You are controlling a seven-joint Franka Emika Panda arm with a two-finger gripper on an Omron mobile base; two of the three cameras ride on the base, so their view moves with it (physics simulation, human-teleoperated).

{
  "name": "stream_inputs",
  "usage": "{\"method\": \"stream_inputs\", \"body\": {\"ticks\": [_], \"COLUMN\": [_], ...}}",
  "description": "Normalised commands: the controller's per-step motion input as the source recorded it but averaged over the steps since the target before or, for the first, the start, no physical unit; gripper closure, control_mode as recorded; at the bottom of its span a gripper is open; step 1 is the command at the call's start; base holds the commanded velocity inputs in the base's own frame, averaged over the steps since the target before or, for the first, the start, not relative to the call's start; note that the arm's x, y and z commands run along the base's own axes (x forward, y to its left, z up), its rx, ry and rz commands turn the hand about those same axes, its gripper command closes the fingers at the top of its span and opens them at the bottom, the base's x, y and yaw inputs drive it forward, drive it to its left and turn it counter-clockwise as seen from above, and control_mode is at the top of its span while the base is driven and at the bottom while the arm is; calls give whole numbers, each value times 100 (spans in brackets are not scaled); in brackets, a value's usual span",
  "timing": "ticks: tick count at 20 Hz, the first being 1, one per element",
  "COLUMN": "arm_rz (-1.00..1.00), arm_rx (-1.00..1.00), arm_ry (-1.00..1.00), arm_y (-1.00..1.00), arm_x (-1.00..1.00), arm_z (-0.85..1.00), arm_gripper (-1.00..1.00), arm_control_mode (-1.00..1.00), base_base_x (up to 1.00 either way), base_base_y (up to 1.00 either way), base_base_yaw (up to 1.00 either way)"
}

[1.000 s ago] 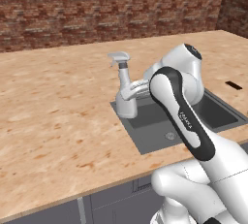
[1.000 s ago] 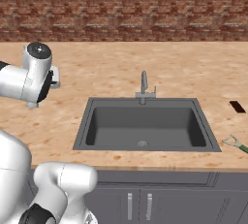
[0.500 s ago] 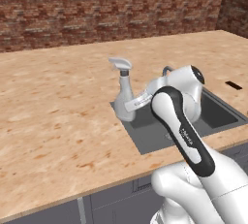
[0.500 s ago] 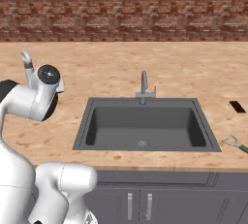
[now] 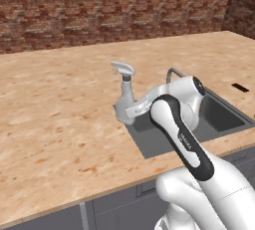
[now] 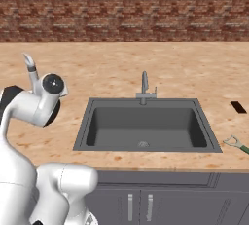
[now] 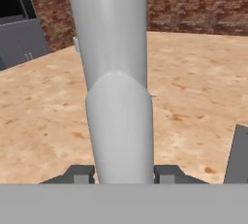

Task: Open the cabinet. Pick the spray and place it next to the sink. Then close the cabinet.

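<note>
Beside the sink: the spray (image 5: 124, 99) is seen upright at the left rim of the sink (image 6: 146, 126), over the wooden table (image 5: 60, 124).
Contact with table: it cannot be told whether the bottle base is already resting on the table or is just above it.
End effector: the end effector (image 7: 123, 172) is closed on the lower body of the spray, one finger tip (image 7: 80, 173) on each side of the pale bottle.
Step in hand: placing of the spray next to the sink is judged to be under way; the release is not yet done.
Next move: the bottle should be set flat on the table, then the fingers should be opened and the hand drawn back without tipping it.
Remaining: the cabinet is to be closed after that.
Nearby: the faucet (image 6: 144, 86) stands at the back rim, well apart from the bottle.
</note>
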Motion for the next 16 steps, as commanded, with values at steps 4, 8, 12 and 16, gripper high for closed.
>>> {"method": "stream_inputs", "body": {"ticks": [4,8,12,16], "arm_rz": [0,0,3,9], "arm_rx": [-4,-16,-17,-16], "arm_ry": [22,29,23,18], "arm_y": [0,0,0,0], "arm_x": [31,29,14,7], "arm_z": [0,0,-3,-26], "arm_gripper": [100,100,100,100], "arm_control_mode": [-100,-100,-100,-100], "base_base_x": [0,0,0,0], "base_base_y": [0,0,0,0], "base_base_yaw": [0,0,0,0]}}
